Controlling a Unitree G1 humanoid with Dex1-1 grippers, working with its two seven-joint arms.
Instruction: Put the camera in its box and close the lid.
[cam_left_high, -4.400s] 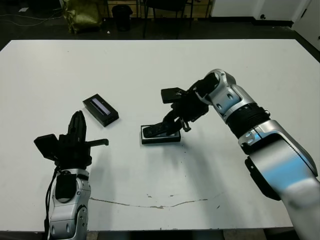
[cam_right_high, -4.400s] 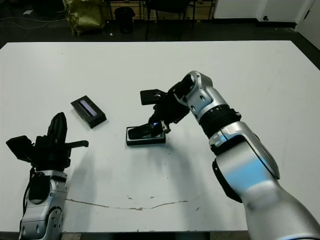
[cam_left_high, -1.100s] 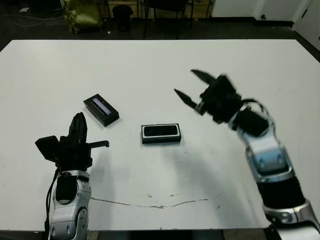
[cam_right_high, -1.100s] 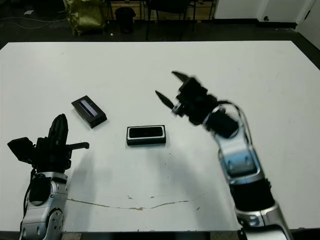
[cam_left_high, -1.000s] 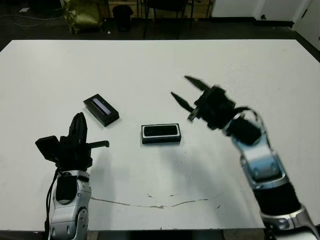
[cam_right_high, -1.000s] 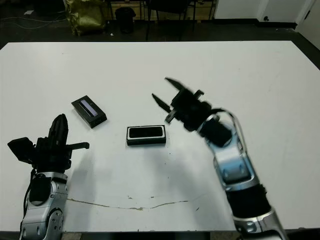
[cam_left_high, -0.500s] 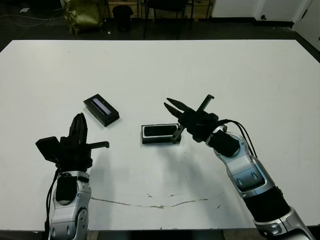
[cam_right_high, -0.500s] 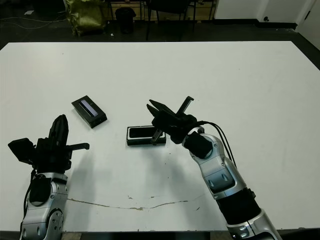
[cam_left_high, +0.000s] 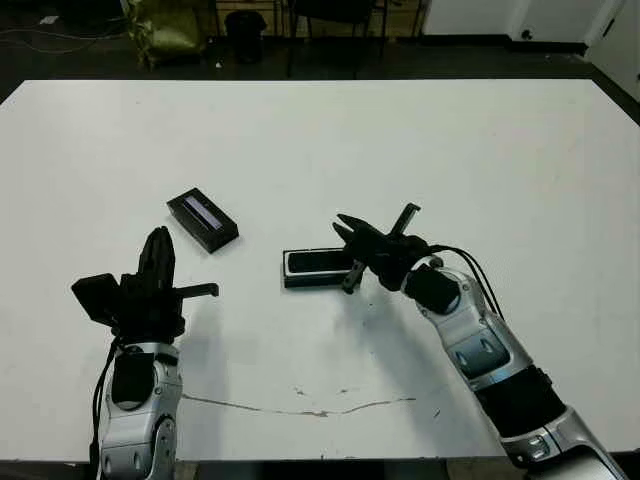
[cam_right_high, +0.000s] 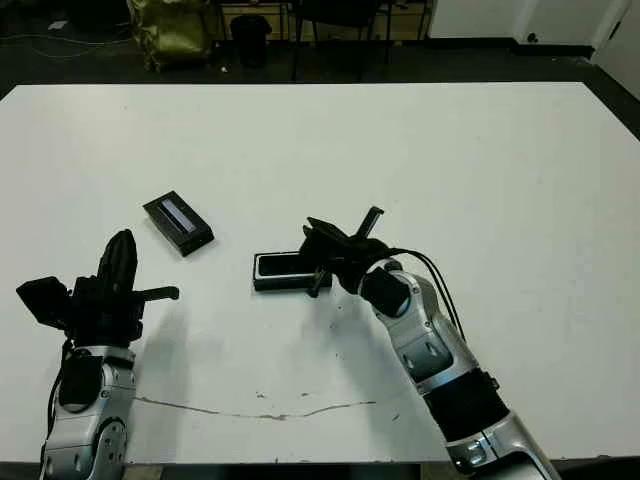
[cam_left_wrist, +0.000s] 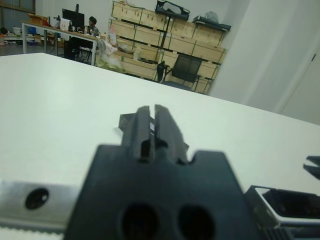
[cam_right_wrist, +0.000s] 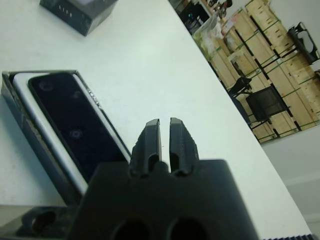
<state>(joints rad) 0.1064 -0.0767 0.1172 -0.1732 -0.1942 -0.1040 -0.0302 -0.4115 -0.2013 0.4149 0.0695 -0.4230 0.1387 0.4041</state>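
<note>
From the head views, the camera (cam_left_high: 320, 262) is lying flat inside the box (cam_left_high: 290, 271), which is sitting near the middle of the counter (cam_left_high: 480, 140), a little toward its near edge. That step looks done. The lid (cam_left_high: 203, 220) is lying apart from the box, toward the counter's left edge and slightly farther back, window strip up, so the box is standing uncovered. The right pincer (cam_left_high: 348, 227) is reaching low over the box's right end, just beside it. It is probably there to steady or nudge the box, though I cannot tell whether it is touching. The left pincer (cam_left_high: 156, 262) is pointing upward near the front-left corner, well apart from the lid and carrying nothing. It seems to be the nearer one for fetching the lid.

In the left wrist view, the left pincer's fingers (cam_left_wrist: 141, 125) are pressing together with only a hairline gap, gripping nothing. The lid is peeking out just behind them, and the open box (cam_left_wrist: 260, 201) is showing off to one side.

In the right wrist view, the right pincer (cam_right_wrist: 160, 123) is likewise closed to a thin slit and empty. Its tips are hovering over the bare counter beside the glossy camera (cam_right_wrist: 75, 125). The lid (cam_right_wrist: 75, 12) is sitting beyond them.
</note>
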